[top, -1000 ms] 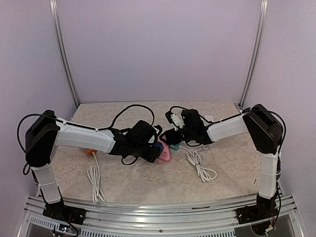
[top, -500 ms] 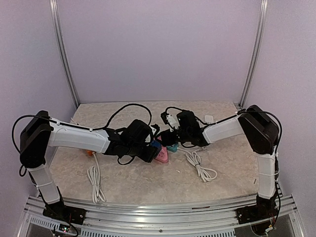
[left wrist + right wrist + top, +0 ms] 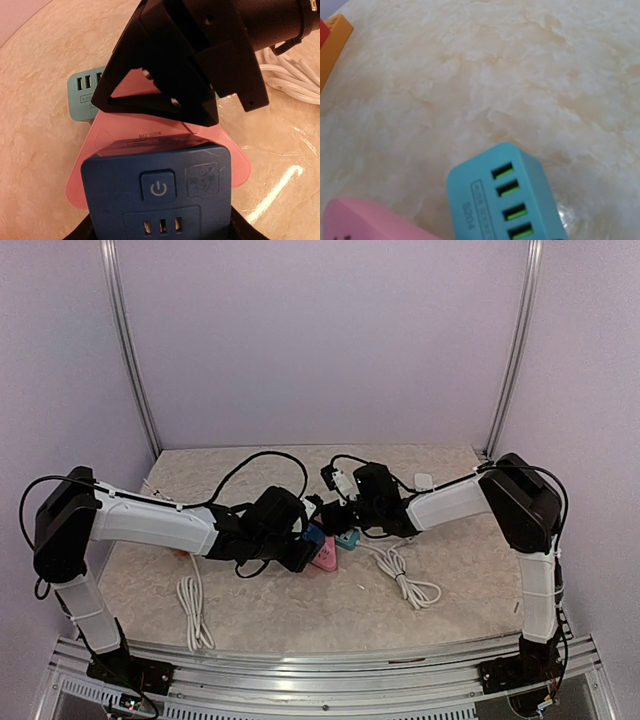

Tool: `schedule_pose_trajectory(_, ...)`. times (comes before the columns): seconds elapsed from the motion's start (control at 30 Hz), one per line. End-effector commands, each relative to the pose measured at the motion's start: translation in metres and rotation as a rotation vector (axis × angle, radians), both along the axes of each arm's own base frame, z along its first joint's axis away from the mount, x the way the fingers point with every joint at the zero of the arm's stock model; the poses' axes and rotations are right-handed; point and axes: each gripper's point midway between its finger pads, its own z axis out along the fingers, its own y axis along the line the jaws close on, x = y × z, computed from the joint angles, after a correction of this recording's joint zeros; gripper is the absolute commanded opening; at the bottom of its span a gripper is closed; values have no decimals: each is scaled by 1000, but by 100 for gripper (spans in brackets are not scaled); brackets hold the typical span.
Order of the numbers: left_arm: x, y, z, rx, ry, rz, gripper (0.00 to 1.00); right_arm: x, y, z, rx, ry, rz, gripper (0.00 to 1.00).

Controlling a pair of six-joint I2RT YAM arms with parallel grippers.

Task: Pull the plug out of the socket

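Note:
A pink triangular socket (image 3: 328, 558) lies mid-table, also in the left wrist view (image 3: 120, 145). A blue cube plug (image 3: 314, 536) with a power button (image 3: 157, 186) sits on it. My left gripper (image 3: 300, 543) is shut on the blue cube, with its fingers (image 3: 239, 229) at the cube's sides. A teal USB plug (image 3: 348, 537) sits at the socket's far edge (image 3: 84, 95) and fills the bottom of the right wrist view (image 3: 507, 200). My right gripper (image 3: 338, 517) is at the teal plug and still partly open. Its black fingers (image 3: 165, 65) hang over the socket.
Coiled white cables lie front left (image 3: 193, 605) and right of the socket (image 3: 405, 575). A white adapter (image 3: 343, 480) and a black cable (image 3: 262, 458) lie behind. An orange block (image 3: 183, 548) sits under the left arm, also in the right wrist view (image 3: 332, 42).
Both grippers and the socket with its plugs have shifted a little to the left. The left arm has shifted left with them.

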Motion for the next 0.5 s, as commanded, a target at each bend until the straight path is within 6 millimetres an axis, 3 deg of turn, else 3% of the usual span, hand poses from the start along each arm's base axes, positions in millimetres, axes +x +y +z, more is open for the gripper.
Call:
schedule_pose_trajectory(0.0, 6, -34, 51, -122, -100, -69, 21, -21, -52, -106, -289, 190, -83, 59)
schedule_pose_trajectory(0.07, 5, -32, 52, -212, -33, -75, 21, -20, -52, -106, -289, 189, -84, 59)
schedule_pose_trajectory(0.17, 5, -30, 71, -320, -36, -88, 21, -21, -52, -107, -288, 188, -82, 58)
schedule_pose_trajectory(0.47, -2, -36, 82, -167, -232, -120, 21, -23, -50, -106, -280, 189, -69, 58)
